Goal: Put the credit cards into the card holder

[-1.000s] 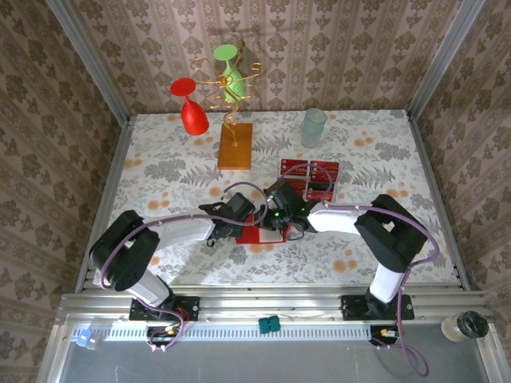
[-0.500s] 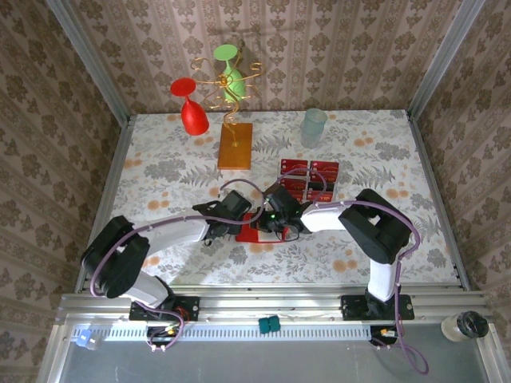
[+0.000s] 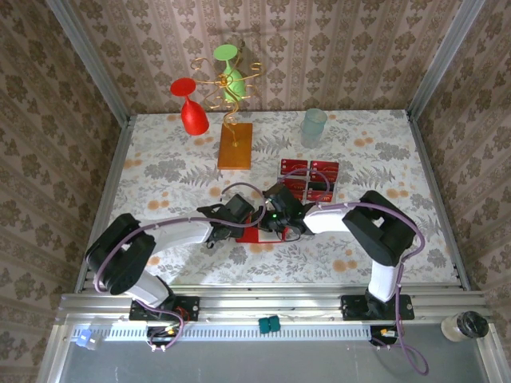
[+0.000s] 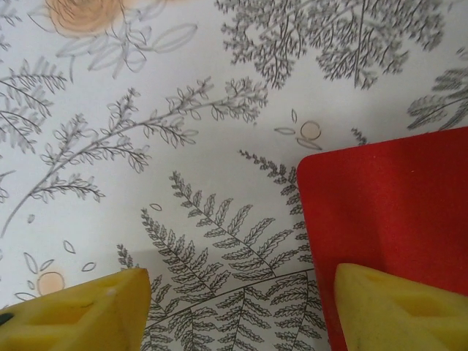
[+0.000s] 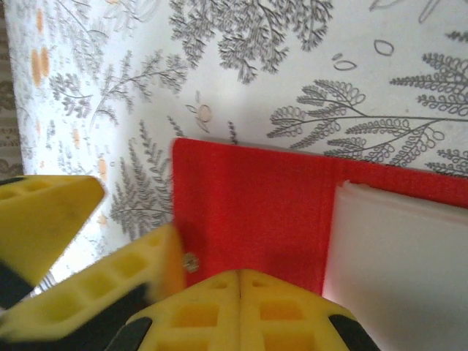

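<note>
The card holder (image 3: 257,236) lies open on the patterned cloth mid-table, red with a pale inner pocket (image 5: 398,248) and a small snap stud (image 5: 191,261). My right gripper (image 5: 240,292) is shut with its tips together over the holder's red inner flap (image 5: 248,197), nothing between them. My left gripper (image 4: 241,311) is open just left of it. One of its fingers (image 4: 398,311) is over the holder's edge (image 4: 387,205), the other over bare cloth. In the top view both grippers, left (image 3: 242,219) and right (image 3: 273,221), meet over the holder. The credit cards (image 3: 310,177) lie in a red cluster behind them.
An orange-brown block (image 3: 235,145) with a gold wire stand holds a red glass (image 3: 190,108) and a green glass (image 3: 230,72) at the back left. A pale clear cup (image 3: 313,126) stands at the back. Metal rails edge the table.
The right arm's elbow has swung left and back, uncovering more of the credit cards. Both grippers stay over the card holder with their jaws unchanged.
</note>
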Tool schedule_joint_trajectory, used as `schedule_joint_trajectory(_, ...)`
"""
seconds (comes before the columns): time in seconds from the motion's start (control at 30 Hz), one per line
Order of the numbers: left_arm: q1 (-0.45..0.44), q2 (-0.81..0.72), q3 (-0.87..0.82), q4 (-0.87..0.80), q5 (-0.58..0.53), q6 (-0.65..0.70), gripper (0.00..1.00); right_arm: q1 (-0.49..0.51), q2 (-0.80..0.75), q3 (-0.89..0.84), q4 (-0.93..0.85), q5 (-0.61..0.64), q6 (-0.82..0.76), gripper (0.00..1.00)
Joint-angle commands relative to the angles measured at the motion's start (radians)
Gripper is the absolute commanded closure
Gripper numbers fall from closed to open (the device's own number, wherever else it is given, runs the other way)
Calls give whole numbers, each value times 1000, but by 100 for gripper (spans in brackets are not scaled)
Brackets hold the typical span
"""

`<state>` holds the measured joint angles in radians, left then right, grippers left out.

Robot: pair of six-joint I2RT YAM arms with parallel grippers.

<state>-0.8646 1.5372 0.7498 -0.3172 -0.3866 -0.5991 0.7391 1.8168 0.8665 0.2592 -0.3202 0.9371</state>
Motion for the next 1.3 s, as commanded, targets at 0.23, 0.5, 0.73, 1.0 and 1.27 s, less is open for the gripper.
schedule_joint_trajectory(0.23, -4, 34, -6, 5, -28, -13, 33, -100, -128, -88, -97, 27, -75, 88)
schedule_joint_trajectory(0.5, -7, -4, 33, -14, -14, -1, 32, -144, -174, -82, -219, 41, -169, 84)
schedule_joint_trajectory(0.73, -23, -17, 92, -38, 3, 18, 32, -148, -163, -48, -274, 40, -209, 80)
schedule_joint_trajectory(1.0, -48, 36, 97, -38, -8, -4, 32, -149, -160, -26, -296, 39, -225, 81)
schedule_joint_trajectory(1.27, -46, 68, 76, -31, -34, -14, 33, -141, -146, 2, -311, 33, -231, 82)
